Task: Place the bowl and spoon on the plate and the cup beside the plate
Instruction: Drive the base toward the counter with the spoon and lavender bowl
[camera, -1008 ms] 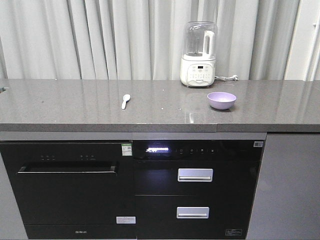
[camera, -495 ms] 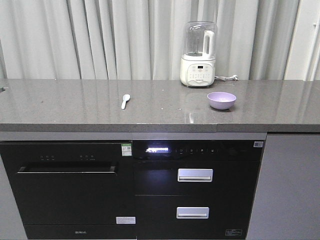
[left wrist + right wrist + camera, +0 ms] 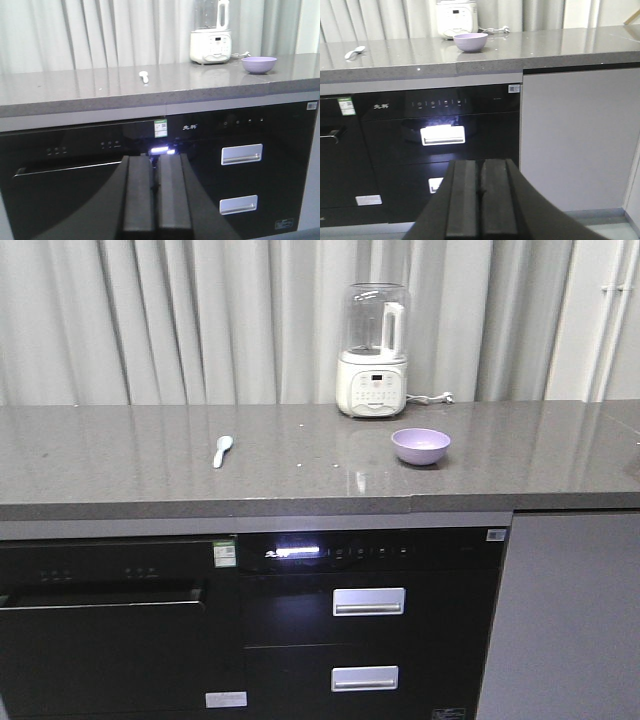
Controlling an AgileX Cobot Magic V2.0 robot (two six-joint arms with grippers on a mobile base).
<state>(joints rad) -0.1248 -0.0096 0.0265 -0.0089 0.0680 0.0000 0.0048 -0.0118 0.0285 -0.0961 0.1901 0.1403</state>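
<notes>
We see the bowl (image 3: 420,445) on the grey counter (image 3: 120,460), just in front of the white blender (image 3: 373,350), with the spoon (image 3: 222,450) lying well apart to its left. Our left gripper (image 3: 156,200) and right gripper (image 3: 481,205) face the dark cabinet fronts, fingers pressed together, holding nothing.

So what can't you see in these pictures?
- The plate and the cup: they are in no view, so where they are cannot be told.
- The blender: the top edge cuts off its jar in both wrist views.
- The spoon: too small in the right wrist view to show fine detail.
- The left gripper and the right gripper: their bases run off the bottom edge of the wrist views.
</notes>
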